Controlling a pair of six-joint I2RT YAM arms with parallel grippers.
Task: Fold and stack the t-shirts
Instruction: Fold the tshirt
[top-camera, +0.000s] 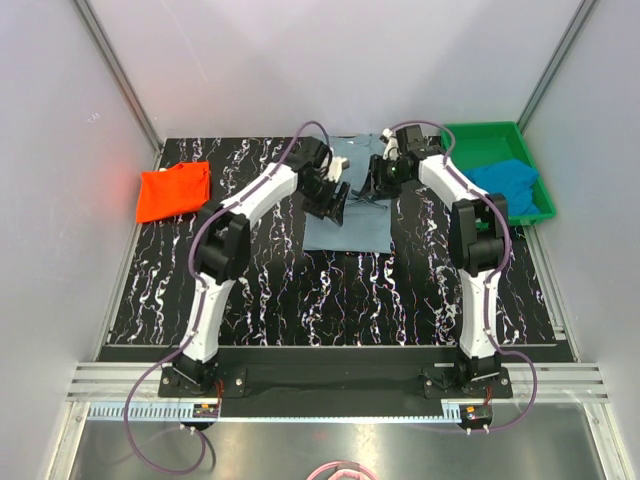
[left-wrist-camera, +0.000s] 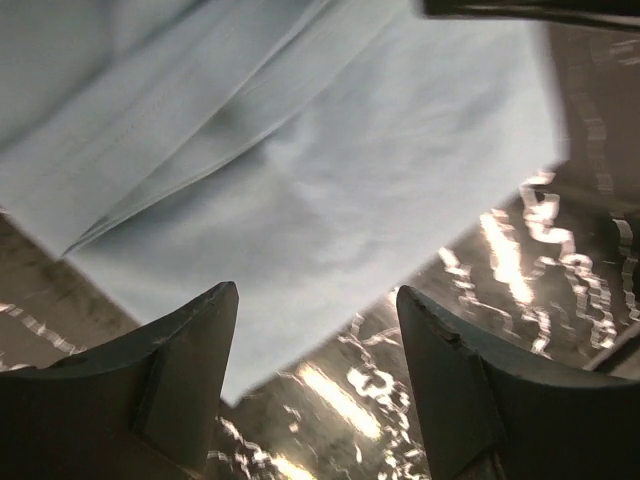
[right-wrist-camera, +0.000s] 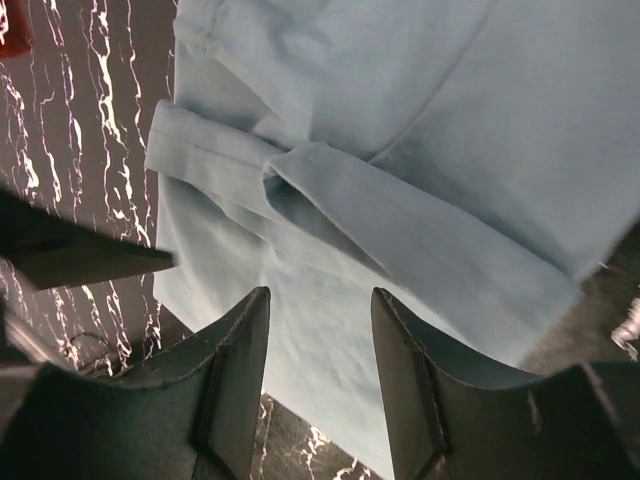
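Hovering above the grey shirt (top-camera: 345, 232), left gripper (top-camera: 335, 203) and right gripper (top-camera: 378, 180) both gape empty. Shirt lies on the table (top-camera: 250, 290), far middle, long axis near-to-far, directly beneath both; left gripper sits by its left edge.

The big dusty grey-blue t-shirt (top-camera: 350, 228) is spread out mid-table toward the far edge, partly folded, with overlapping layers and a stitched hem seen up close. The orange-red t-shirt (top-camera: 173, 191) is laid roughly folded at far left. The bright blue t-shirt (top-camera: 503, 184) is bunched in the green tray (top-camera: 482, 130).
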